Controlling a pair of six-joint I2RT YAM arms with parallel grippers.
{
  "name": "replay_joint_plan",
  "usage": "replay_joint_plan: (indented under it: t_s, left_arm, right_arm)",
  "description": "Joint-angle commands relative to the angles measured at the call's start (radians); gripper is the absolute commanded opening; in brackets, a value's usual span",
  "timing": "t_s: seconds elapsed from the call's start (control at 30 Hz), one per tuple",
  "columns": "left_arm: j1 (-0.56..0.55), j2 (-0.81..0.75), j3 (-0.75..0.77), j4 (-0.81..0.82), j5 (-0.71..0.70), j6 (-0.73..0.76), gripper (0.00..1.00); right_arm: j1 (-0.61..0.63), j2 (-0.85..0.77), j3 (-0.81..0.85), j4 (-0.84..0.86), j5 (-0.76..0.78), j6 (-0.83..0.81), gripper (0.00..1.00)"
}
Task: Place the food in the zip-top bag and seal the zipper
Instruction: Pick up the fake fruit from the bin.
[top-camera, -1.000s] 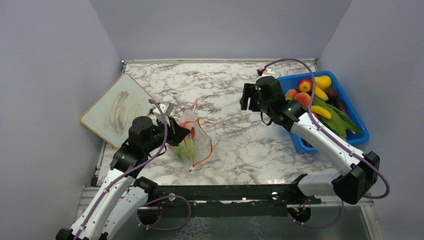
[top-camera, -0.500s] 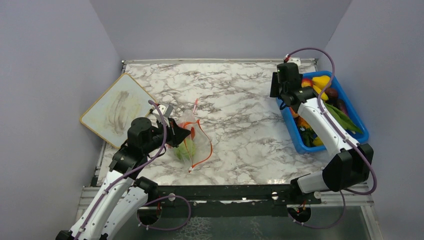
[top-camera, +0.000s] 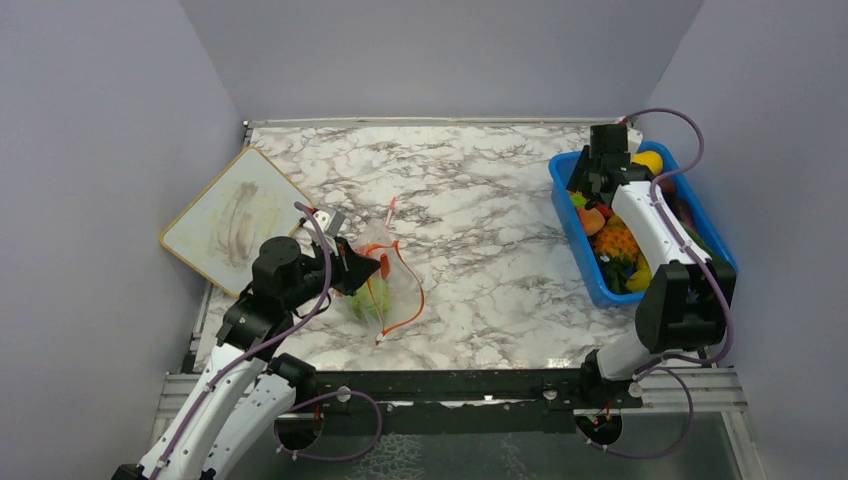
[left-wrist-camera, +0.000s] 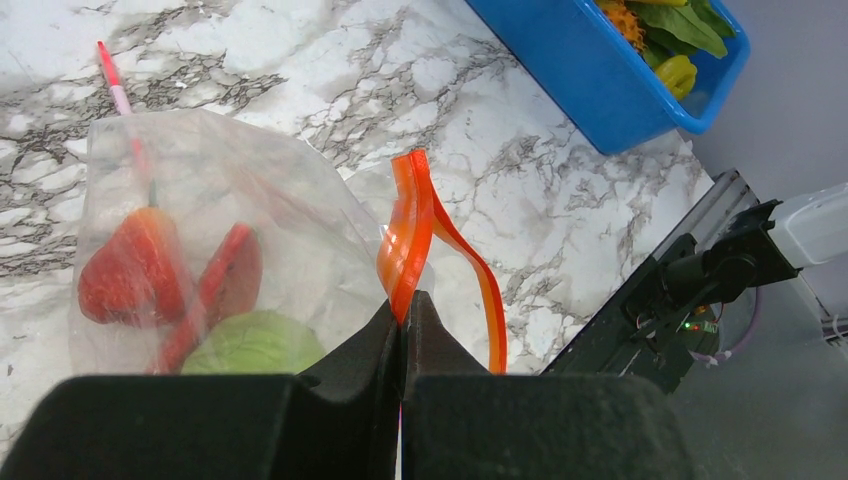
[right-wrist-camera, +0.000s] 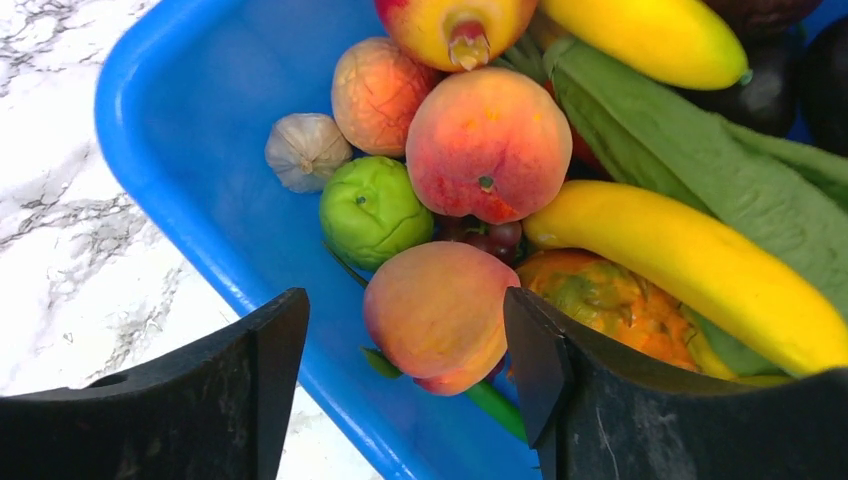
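The clear zip-top bag (top-camera: 375, 285) lies at the table's left centre and also shows in the left wrist view (left-wrist-camera: 210, 230). It holds a green round food (left-wrist-camera: 255, 345), a watermelon slice (left-wrist-camera: 225, 280) and a red piece (left-wrist-camera: 130, 270). My left gripper (left-wrist-camera: 405, 305) is shut on the bag's red-orange zipper strip (left-wrist-camera: 415, 225), holding the mouth up. My right gripper (right-wrist-camera: 405, 345) is open above the blue bin (right-wrist-camera: 210, 120), its jaws either side of an orange-pink peach (right-wrist-camera: 440, 310). More toy food lies there: a green round fruit (right-wrist-camera: 375, 210), another peach (right-wrist-camera: 488, 142), bananas.
The blue bin (top-camera: 570, 215) stands at the far right. A tilted whiteboard (top-camera: 235, 215) lies at the left edge. A pink stick (top-camera: 390, 212) lies beyond the bag. A black rail (top-camera: 450, 385) runs along the near edge.
My right arm has swung right from beside the blue bin to over it. My left gripper and the bag have hardly moved.
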Motion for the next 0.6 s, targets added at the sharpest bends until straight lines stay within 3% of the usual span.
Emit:
replay_joint_plan:
  t_s: [0.0, 0.23, 0.57]
  left_arm:
    - [0.002, -0.012, -0.006, 0.034, 0.022, 0.015, 0.0]
    - [0.002, -0.006, -0.005, 0.034, 0.021, 0.017, 0.0]
    - [0.002, -0.004, -0.005, 0.034, 0.017, 0.015, 0.0]
  right_arm:
    - [-0.037, 0.011, -0.043, 0.014, -0.02, 0.18, 0.73]
    - [-0.06, 0.066, -0.038, -0.099, 0.029, 0.406, 0.78]
    - [-0.071, 0.123, -0.051, -0.113, 0.012, 0.499, 0.82]
